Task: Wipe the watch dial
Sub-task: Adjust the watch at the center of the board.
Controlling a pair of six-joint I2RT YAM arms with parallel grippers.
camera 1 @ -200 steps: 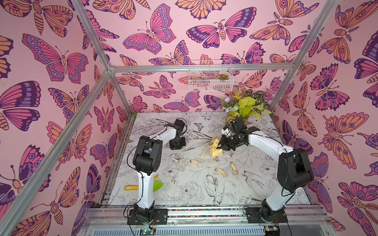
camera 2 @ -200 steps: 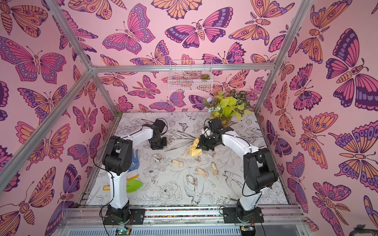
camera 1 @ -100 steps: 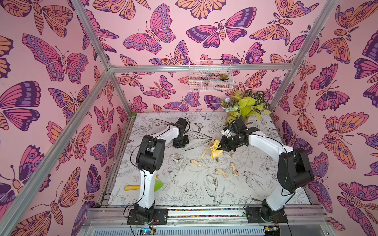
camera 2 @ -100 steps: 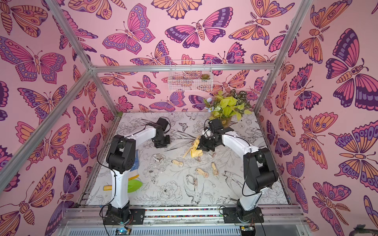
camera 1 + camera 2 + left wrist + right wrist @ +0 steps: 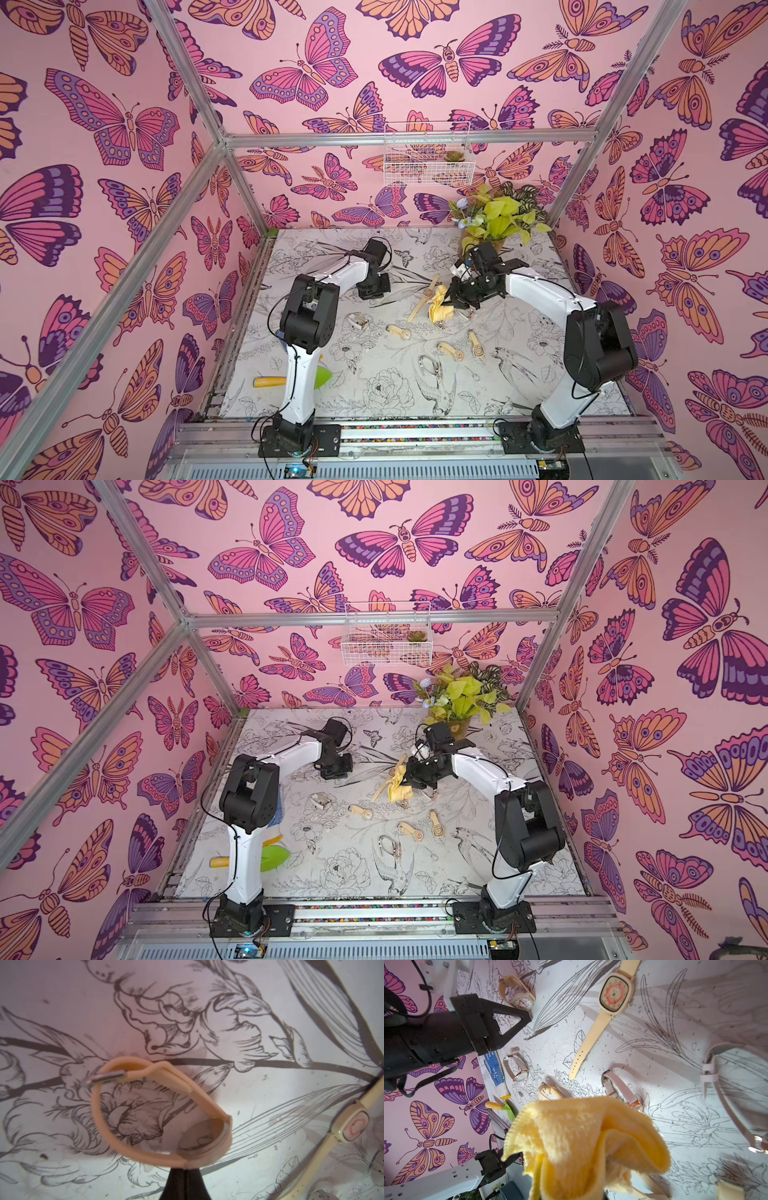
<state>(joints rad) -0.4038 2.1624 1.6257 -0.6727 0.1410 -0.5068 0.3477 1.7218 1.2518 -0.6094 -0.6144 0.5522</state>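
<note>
Watch (image 5: 204, 1138), peach strap buckled in a loop, we found mid-table, lying by the left gripper (image 5: 185, 1168). Notes ran from the front rail outward. Nearest: a yellow-handled green tool (image 5: 270, 381) beside the left arm's base, then loose watches (image 5: 399, 331) strewn over the printed table (image 5: 353, 399). Further in, the left gripper's jaws were pressed together beside the watch's case edge; its dial, ringed with a red smear, faced the right wrist camera. Compared with a second earlier, that gripper had crept slightly toward the table's middle. Right gripper (image 5: 452, 298), clamped on a bunched yellow cloth (image 5: 439, 308), had held its place, cloth apart from the watch, a long cream watch (image 5: 424, 296) lying flat between the two grippers. Farthest: a leafy plant (image 5: 498, 216) in the back corner and a wire basket (image 5: 399, 166) on the wall.
</note>
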